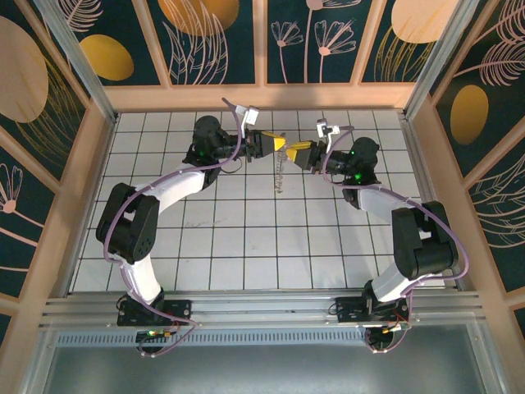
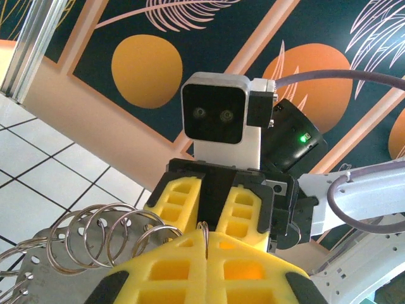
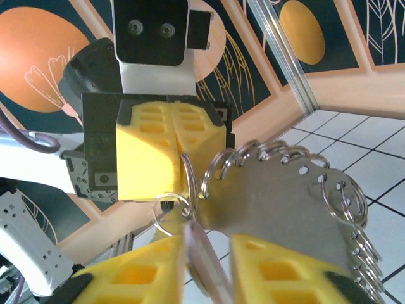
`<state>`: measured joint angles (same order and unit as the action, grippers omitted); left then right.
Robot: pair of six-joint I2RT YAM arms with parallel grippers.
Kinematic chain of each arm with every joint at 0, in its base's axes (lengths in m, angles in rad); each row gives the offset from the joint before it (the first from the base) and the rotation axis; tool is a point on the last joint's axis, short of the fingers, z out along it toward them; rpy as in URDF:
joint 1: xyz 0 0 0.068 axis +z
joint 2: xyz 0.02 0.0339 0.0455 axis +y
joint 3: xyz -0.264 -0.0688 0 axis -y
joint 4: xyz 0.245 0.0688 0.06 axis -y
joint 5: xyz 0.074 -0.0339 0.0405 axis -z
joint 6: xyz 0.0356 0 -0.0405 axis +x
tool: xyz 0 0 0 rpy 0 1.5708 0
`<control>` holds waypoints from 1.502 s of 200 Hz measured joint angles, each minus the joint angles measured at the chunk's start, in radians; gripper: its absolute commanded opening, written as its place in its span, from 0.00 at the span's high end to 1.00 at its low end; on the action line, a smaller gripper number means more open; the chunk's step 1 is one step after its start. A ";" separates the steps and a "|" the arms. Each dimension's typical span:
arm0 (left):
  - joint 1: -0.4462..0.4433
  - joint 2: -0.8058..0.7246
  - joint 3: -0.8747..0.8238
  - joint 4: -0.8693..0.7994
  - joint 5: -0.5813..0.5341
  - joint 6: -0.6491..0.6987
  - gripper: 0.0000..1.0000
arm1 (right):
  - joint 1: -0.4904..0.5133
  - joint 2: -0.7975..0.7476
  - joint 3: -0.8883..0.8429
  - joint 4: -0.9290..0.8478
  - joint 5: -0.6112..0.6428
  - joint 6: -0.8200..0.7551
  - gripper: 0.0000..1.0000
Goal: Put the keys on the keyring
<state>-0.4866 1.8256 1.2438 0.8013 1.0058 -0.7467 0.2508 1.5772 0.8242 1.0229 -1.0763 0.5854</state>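
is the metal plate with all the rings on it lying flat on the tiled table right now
No. The metal plate hangs in the air between the left gripper and right gripper, dangling above the tiled table.

White-shelled arms with black joints (image 1: 127,226) — lilac cables (image 1: 459,263), green status lights, yellow ribbed foam fingers (image 2: 174,202).

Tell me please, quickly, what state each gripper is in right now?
Left gripper: shut on the keyring.
Right gripper: partly closed around the key.
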 measured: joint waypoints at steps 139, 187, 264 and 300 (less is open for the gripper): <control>0.000 -0.009 0.011 0.008 -0.019 -0.008 1.00 | 0.010 0.000 -0.034 0.063 -0.021 0.026 1.00; -0.002 -0.010 0.009 0.018 -0.019 -0.022 1.00 | 0.038 0.003 -0.039 0.065 -0.016 0.025 1.00; -0.004 -0.010 0.002 0.034 -0.023 -0.035 1.00 | 0.057 0.032 -0.011 0.070 -0.013 0.023 1.00; -0.004 -0.010 -0.002 0.048 -0.031 -0.038 1.00 | 0.058 0.032 -0.010 0.072 -0.002 0.024 1.00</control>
<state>-0.4904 1.8153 1.2423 0.8490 0.9745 -0.7849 0.3084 1.6093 0.8139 1.0946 -1.0779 0.6094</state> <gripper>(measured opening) 0.050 0.051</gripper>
